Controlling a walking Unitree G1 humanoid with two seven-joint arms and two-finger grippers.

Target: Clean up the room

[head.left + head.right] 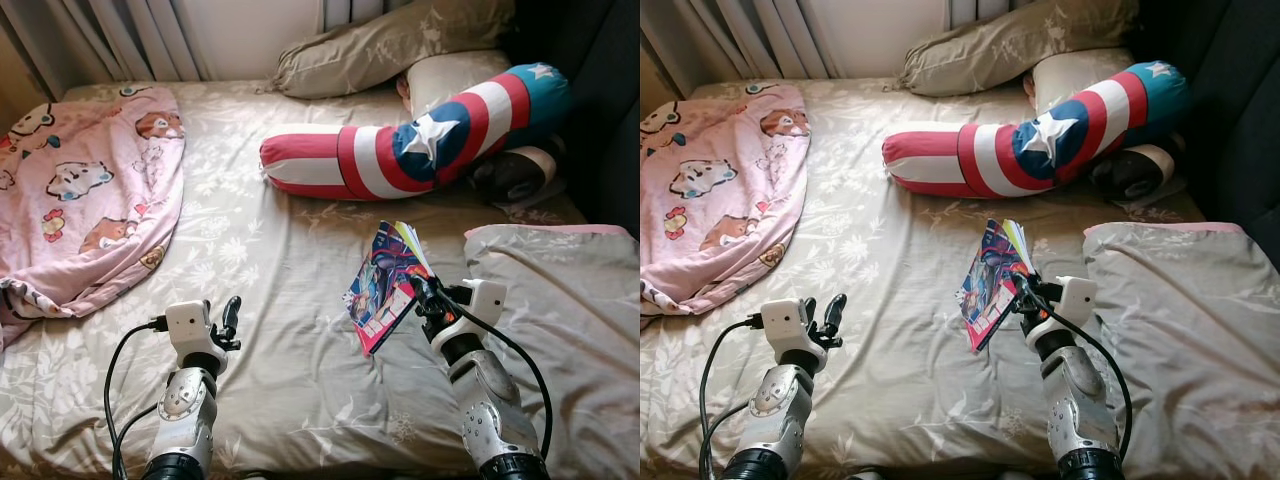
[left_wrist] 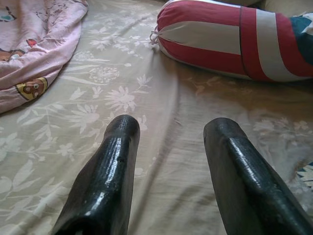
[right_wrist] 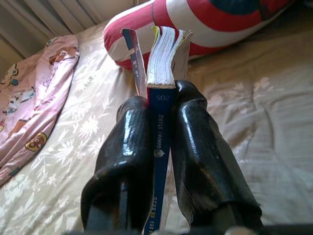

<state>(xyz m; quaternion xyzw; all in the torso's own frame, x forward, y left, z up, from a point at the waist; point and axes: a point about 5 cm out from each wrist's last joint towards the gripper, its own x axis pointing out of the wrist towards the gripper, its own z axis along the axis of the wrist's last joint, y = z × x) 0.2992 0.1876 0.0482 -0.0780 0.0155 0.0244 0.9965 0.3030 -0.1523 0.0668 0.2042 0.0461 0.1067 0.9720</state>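
right gripper point(image 3: 159, 142) pinches comic book point(image 1: 385, 285) (over bed point(image 1: 280, 260)).

A broad bare stretch of the bed point(image 1: 280, 260) sheet lies open between the pink blanket point(image 1: 85, 190) and the grey quilt point(image 1: 560, 300), wide enough for either claw to pass toward the striped bolster point(image 1: 400, 150). That bolster lies across the bed, closing the way to the pillows point(image 1: 390, 45) behind it. The right claw point(image 1: 420, 292), pinching a comic book point(image 1: 385, 280) upright just beside the quilt, narrows the gap there; the left claw point(image 1: 231, 318), fingers apart, has bare sheet ahead up to the bolster.
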